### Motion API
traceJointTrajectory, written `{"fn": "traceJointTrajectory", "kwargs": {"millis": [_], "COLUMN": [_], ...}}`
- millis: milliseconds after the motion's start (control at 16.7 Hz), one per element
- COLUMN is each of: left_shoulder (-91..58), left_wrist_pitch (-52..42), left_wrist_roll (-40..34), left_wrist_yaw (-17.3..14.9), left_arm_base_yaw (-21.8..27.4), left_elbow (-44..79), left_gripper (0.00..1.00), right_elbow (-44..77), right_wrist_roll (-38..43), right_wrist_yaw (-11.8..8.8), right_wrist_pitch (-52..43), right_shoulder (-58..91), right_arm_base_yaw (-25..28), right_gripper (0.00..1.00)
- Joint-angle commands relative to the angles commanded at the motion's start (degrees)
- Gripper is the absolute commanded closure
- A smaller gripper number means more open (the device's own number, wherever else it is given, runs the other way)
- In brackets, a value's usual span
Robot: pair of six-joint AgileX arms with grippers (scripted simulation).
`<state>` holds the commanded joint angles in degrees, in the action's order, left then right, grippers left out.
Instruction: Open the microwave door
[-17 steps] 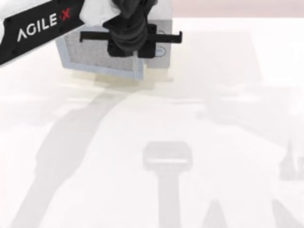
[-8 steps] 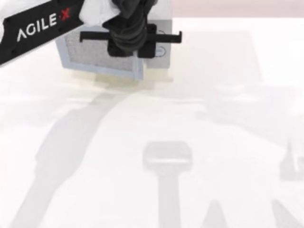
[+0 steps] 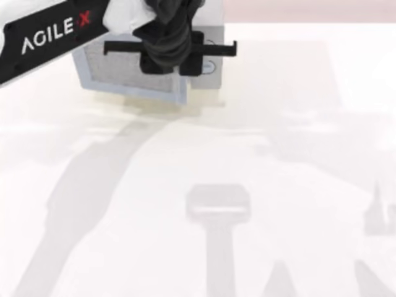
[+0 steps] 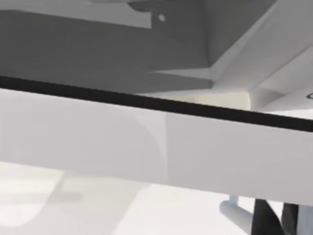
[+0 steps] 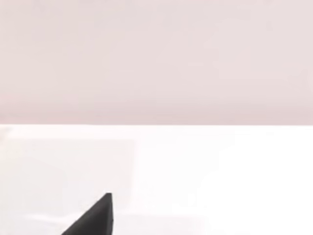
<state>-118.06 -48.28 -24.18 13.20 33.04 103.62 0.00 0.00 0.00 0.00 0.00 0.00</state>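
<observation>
The light-grey microwave (image 3: 212, 34) stands at the table's far edge, left of centre, its knob panel (image 3: 209, 64) facing forward. The microwave door (image 3: 117, 71), with a speckled mesh window, stands slightly ajar, its free edge (image 3: 183, 96) swung a little out from the body. My left gripper (image 3: 185, 68) reaches down over that edge and hides the handle from above. In the left wrist view the door's edge (image 4: 146, 142) fills the picture. There the pale bar handle (image 4: 234, 214) runs into the dark fingers (image 4: 266, 223), which stand close together. Of my right gripper only one dark fingertip (image 5: 98, 218) shows.
The left arm's black link marked AGILEX (image 3: 43, 40) crosses the table's far left corner. The pale table (image 3: 204, 154) in front of the microwave carries only soft shadows of the arms. A pinkish wall (image 5: 156, 58) rises behind the table's far edge.
Hardly anything differs; the left gripper and the door's free edge have shifted only a trace.
</observation>
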Motion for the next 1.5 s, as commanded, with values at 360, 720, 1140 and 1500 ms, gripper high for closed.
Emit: {"fn": "traceJointTrajectory", "kwargs": {"millis": [360, 720, 1140, 1500], "left_shoulder": [4.9, 5.5, 5.5, 5.5], "left_wrist_pitch": [3.3, 3.7, 3.7, 3.7], "left_wrist_roll": [5.5, 6.2, 6.2, 6.2], "left_wrist_yaw": [-2.5, -2.9, -2.9, -2.9], "left_arm_base_yaw": [-1.1, -1.2, -1.2, -1.2], "left_elbow": [-6.9, -7.7, -7.7, -7.7], "left_gripper": [1.0, 1.0, 1.0, 1.0], "right_elbow": [0.0, 0.0, 0.0, 0.0], "right_wrist_roll": [0.0, 0.0, 0.0, 0.0], "right_wrist_yaw": [0.0, 0.0, 0.0, 0.0], "right_wrist_pitch": [0.0, 0.0, 0.0, 0.0], "right_shoulder": [0.0, 0.0, 0.0, 0.0], "right_arm_base_yaw": [0.0, 0.0, 0.0, 0.0], "right_gripper": [0.0, 0.0, 0.0, 0.0]}}
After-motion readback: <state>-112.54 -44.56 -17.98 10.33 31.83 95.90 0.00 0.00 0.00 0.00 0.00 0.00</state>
